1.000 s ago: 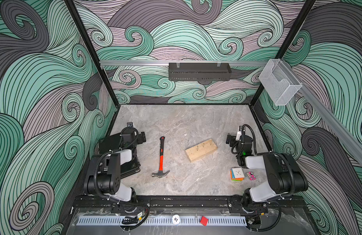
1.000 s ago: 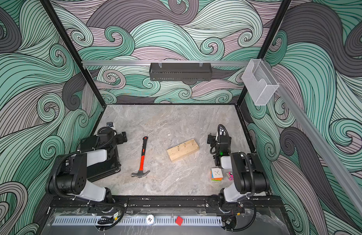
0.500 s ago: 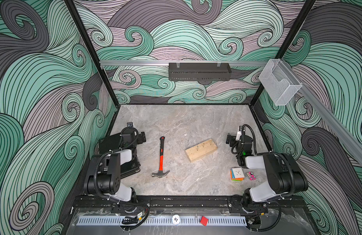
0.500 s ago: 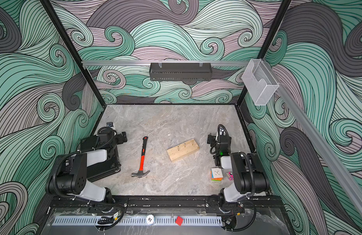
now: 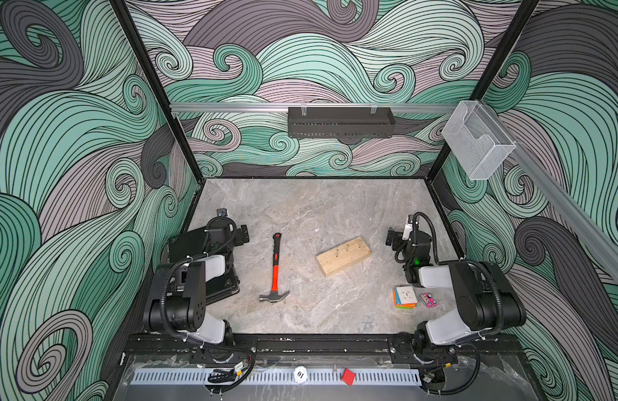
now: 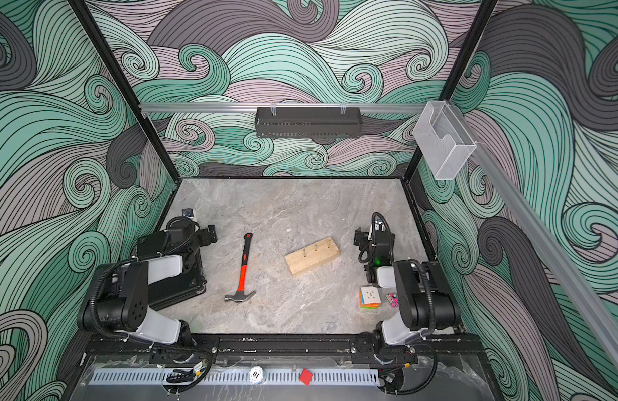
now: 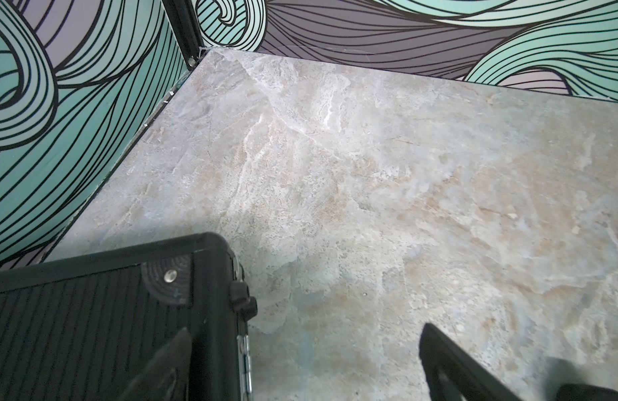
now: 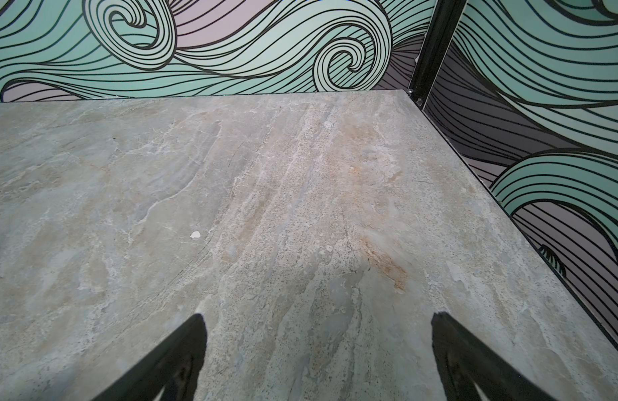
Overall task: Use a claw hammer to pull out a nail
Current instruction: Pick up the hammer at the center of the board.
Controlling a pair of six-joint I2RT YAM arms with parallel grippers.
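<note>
Nothing moved, claw hammer flat, left gripper and right gripper spread (empty), tag perhaps "01"

Sitting with the left arm folded low, elbow up by its base; holding the left gripper spread wide, gripping nothing; mirroring that with the right arm; holding the right gripper equally wide and empty; angling both downward, away from the bases.

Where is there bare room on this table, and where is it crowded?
Bare: the far strip of table between the back wall and the claw hammer and wooden block; also the near patch between hammer head and puzzle cube. Crowded: beside the black case and around the cube.
</note>
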